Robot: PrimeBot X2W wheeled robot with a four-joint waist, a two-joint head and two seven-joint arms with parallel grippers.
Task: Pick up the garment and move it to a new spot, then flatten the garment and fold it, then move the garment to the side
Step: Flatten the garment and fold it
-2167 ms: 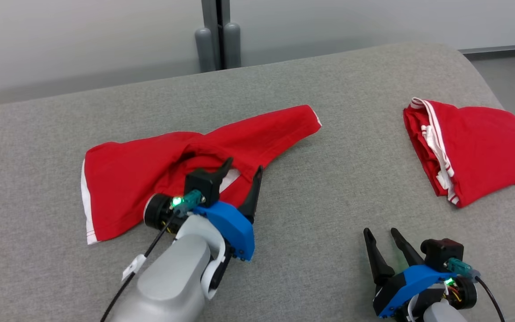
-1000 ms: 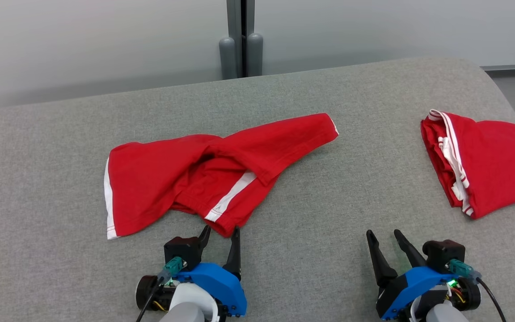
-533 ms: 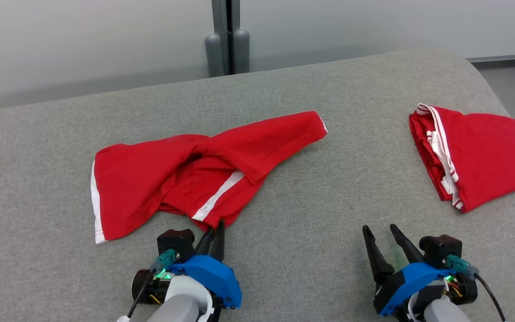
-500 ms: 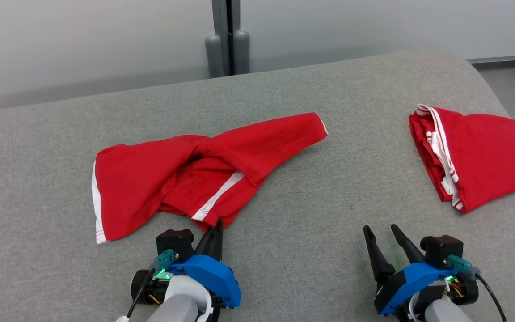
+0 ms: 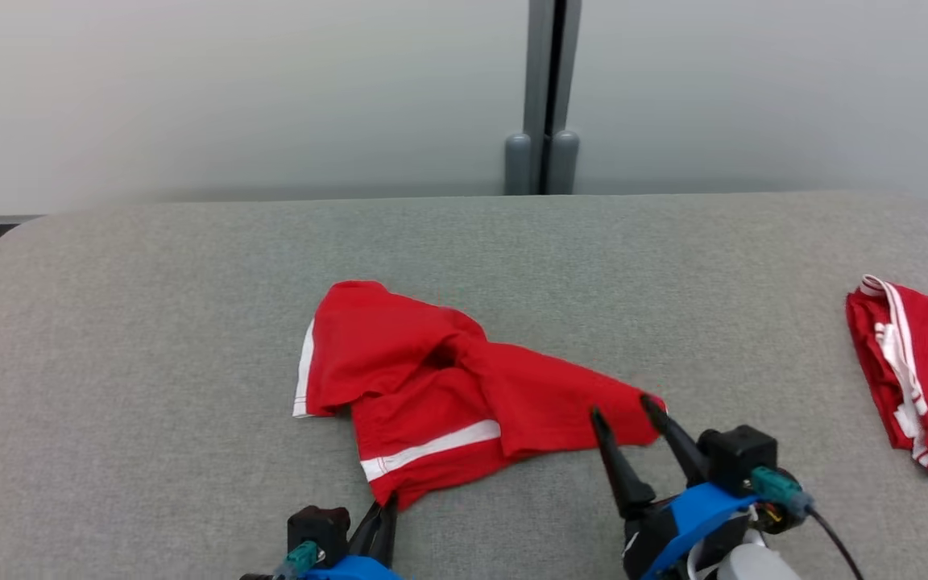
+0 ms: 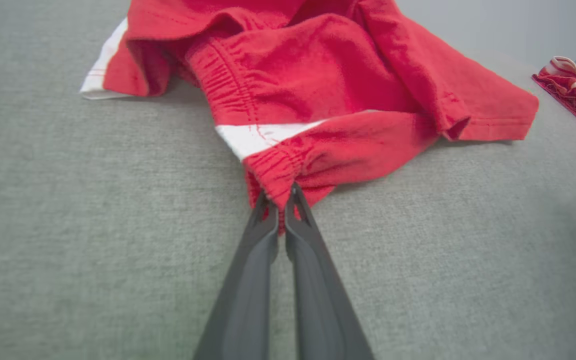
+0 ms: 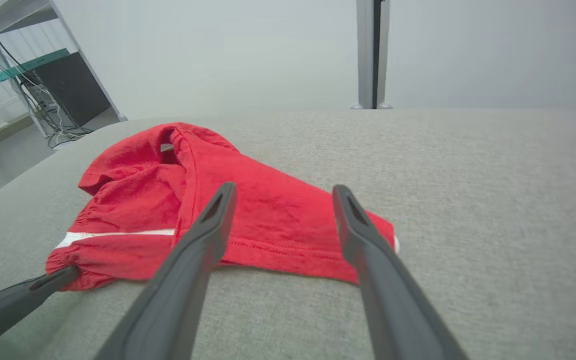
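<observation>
Crumpled red shorts with white stripes lie on the grey padded surface. My left gripper is shut on the near waistband corner of these shorts, low in the head view. My right gripper is open, its fingers hovering just before the shorts' right leg hem, with nothing between them. The left gripper's fingers reach the shorts at the lower left of the right wrist view.
A second red garment with white trim lies folded at the far right of the surface. A grey post stands behind the surface against a pale wall. A shelf with cables stands off to the left.
The head camera has shifted. My left gripper, shut on the shorts' near corner, has dragged them toward me and bunched them. My right gripper now stands at the shorts' right leg hem.
</observation>
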